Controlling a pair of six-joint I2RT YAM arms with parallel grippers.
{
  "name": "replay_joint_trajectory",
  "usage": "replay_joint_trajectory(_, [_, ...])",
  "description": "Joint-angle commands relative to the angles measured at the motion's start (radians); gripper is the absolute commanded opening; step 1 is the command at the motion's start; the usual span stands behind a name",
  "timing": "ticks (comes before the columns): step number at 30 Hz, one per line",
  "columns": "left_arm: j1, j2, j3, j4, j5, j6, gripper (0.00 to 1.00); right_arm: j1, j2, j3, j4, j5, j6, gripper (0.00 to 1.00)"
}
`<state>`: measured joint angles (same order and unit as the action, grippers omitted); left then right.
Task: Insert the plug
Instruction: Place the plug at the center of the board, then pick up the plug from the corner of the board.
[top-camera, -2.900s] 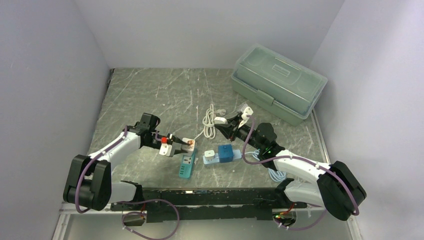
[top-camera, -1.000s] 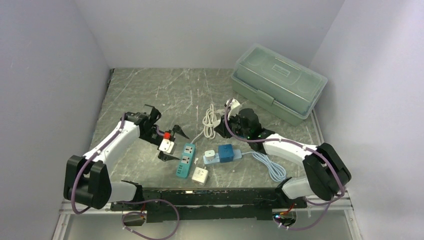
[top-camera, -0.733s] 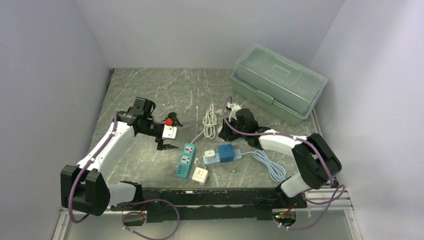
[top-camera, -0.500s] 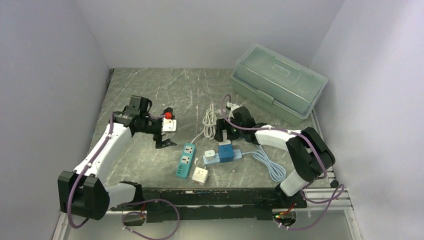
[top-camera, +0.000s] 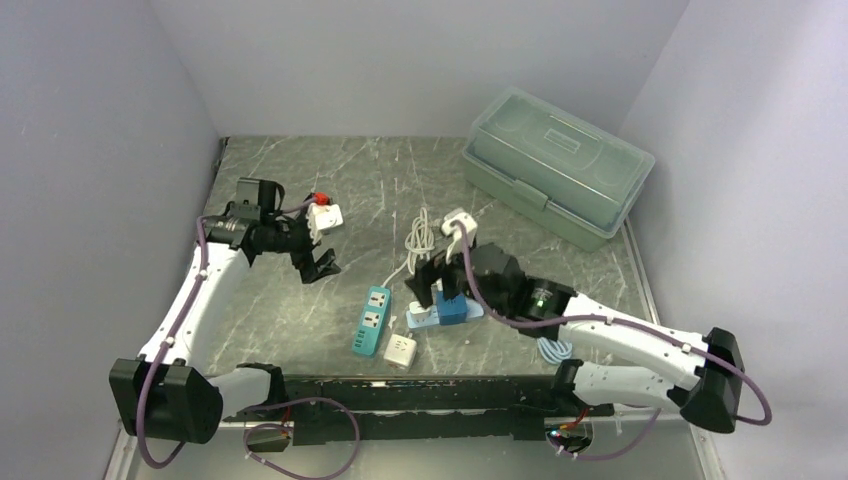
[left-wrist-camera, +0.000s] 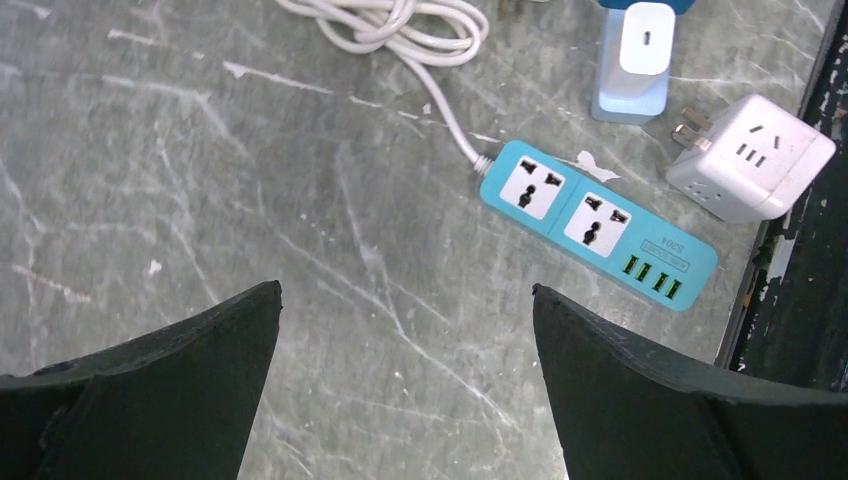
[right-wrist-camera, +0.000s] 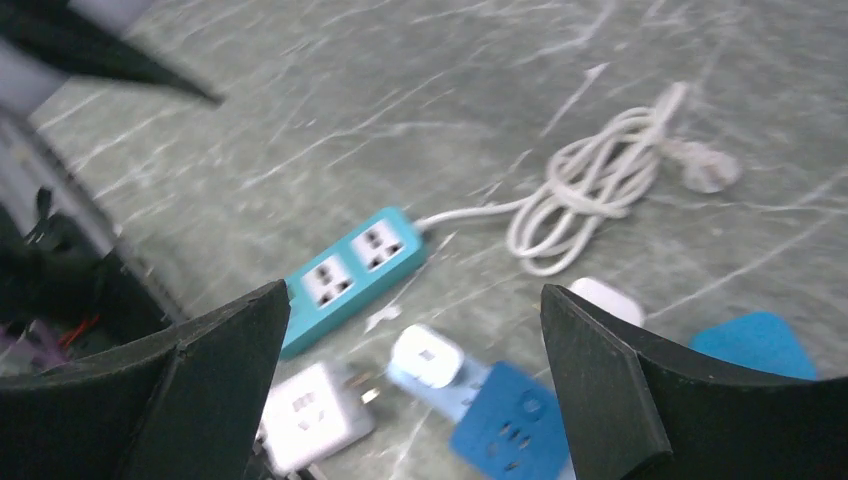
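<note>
**Both grippers open above the table, plug lying loose**

The left gripper (left-wrist-camera: 405, 300) is hanging over the grey marbled table (left-wrist-camera: 150, 150) with its two black fingers spread wide and nothing between them; the right gripper (right-wrist-camera: 415, 295) is likewise standing wide open and gripping nothing, hovering above the cluster of sockets. The white cube-shaped plug adapter (left-wrist-camera: 755, 160) is lying free on the table near its front edge, metal prongs showing on one side, just beside the USB end of the teal two-socket power strip (left-wrist-camera: 600, 225) and not seated in it; both square-faced sockets of that strip are sitting unoccupied. A white coiled cord (right-wrist-camera: 590, 195) is running from the strip's far end and resting in a loose bundle farther back; a blue cube socket block (right-wrist-camera: 510, 425) is lying to the right of the strip, under the right arm's wrist in the top view. A pale green translucent plastic toolbox (top-camera: 555, 165) is sitting closed at the far right corner, well apart from both arms.
</note>
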<state>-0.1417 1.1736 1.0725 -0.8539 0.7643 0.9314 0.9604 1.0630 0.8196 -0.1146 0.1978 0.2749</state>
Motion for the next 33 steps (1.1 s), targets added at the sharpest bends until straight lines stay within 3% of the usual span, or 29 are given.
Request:
replay_joint_trajectory(1, [0.05,-0.004,0.049,-0.035,-0.008,-0.091,1.0,0.195,0.008,-0.029,-0.132,0.166,0.058,1.0])
replay_joint_trajectory(8, [0.067,-0.012,0.066,-0.086,0.003,-0.069,1.0,0.469,0.229,-0.022,-0.193,0.222,0.221,1.0])
replay_joint_trajectory(11, [0.069,-0.005,0.064,-0.091,-0.026,-0.081,1.0,0.527,0.31,-0.007,-0.19,0.234,0.273,1.0])
replay_joint_trajectory(20, [0.082,-0.061,0.048,-0.039,-0.071,-0.133,1.0,0.539,0.453,-0.001,-0.061,0.193,0.262,1.0])
replay_joint_trajectory(33, [0.107,-0.079,0.07,-0.064,-0.057,-0.129,1.0,0.523,0.631,0.125,0.017,0.33,0.192,1.0])
